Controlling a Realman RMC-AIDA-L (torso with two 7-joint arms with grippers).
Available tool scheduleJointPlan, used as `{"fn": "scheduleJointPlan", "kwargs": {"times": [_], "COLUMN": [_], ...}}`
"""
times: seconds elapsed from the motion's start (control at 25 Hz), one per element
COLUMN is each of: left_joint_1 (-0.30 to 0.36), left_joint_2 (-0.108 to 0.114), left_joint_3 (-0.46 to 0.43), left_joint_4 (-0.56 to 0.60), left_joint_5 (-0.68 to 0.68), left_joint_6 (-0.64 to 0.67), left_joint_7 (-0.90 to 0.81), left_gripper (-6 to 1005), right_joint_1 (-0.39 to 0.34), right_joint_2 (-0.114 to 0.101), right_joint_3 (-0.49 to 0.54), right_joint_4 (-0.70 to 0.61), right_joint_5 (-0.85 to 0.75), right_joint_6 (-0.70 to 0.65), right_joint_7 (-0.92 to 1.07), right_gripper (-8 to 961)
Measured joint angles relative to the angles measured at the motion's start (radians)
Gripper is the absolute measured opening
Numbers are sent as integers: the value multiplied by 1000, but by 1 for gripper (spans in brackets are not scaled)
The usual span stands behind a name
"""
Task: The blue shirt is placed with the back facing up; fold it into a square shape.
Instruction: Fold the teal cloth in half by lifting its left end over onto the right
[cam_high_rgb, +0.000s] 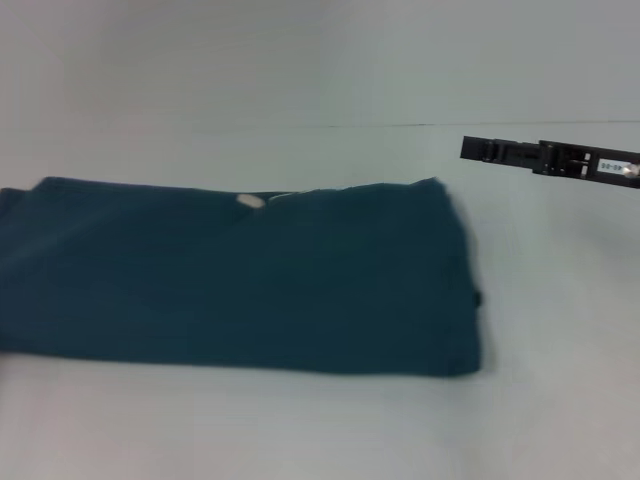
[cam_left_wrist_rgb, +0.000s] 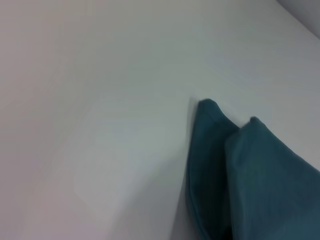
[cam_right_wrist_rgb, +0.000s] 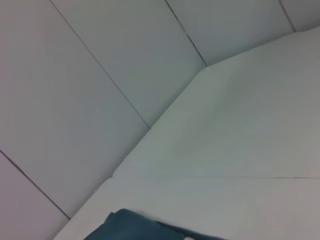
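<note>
The blue shirt (cam_high_rgb: 250, 280) lies flat on the white table (cam_high_rgb: 300, 430), folded into a long band running from the left edge of the head view to right of the middle. Its plain side is up and a small white tag (cam_high_rgb: 248, 201) shows at its far edge. My right gripper (cam_high_rgb: 472, 150) hovers above the table, beyond and to the right of the shirt's far right corner, apart from the cloth. My left gripper is out of view. The left wrist view shows two layered corners of the shirt (cam_left_wrist_rgb: 250, 175). The right wrist view shows one edge of the shirt (cam_right_wrist_rgb: 135, 227).
Bare white table surrounds the shirt in front, behind and to the right. A pale panelled wall (cam_right_wrist_rgb: 100, 75) stands beyond the table's far edge (cam_high_rgb: 400, 124).
</note>
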Motion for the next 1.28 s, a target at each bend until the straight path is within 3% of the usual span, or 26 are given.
{"fn": "scheduleJointPlan", "kwargs": {"times": [0.2, 0.32, 0.44, 0.56, 0.72, 0.84, 0.96, 1.2, 1.24, 1.28], "left_joint_1": [2, -14, -50, -97, -160, -221, -286, -420, -420, -441], "left_joint_2": [17, 15, -12, -59, -107, -108, -108, -113, -113, -113], "left_joint_3": [-67, -66, -60, -9, 149, 296, 378, 389, 389, 379], "left_joint_4": [22, 22, 20, 13, -22, -160, -323, -763, -763, -848], "left_joint_5": [30, 4, -73, -194, -341, -471, -576, -738, -738, -774], "left_joint_6": [12, 61, 144, 244, 283, 240, 166, -19, -19, -65], "left_joint_7": [0, 9, 52, 91, 104, 144, 228, 523, 523, 592], "left_gripper": [25, 24, 24, 24, 24, 24, 25, 53, 58, 63], "right_joint_1": [11, 8, -5, -22, -48, -66, -81, -111, -115, -118], "right_joint_2": [5, 8, 5, -1, -10, -22, -34, -70, -75, -81], "right_joint_3": [-1, -1, -1, -1, -1, -1, -1, 4, 4, 4], "right_joint_4": [16, 16, 16, 16, 16, 15, 10, 3, 3, 3], "right_joint_5": [0, 0, 0, 1, 1, 1, -1, -4, -4, -4], "right_joint_6": [11, 15, 8, -5, -25, -50, -79, -133, -136, -137], "right_joint_7": [-10, -12, -17, -30, -54, -64, -75, -91, -93, -97], "right_gripper": [917, 916, 917, 917, 917, 916, 916, 917, 917, 917]}}
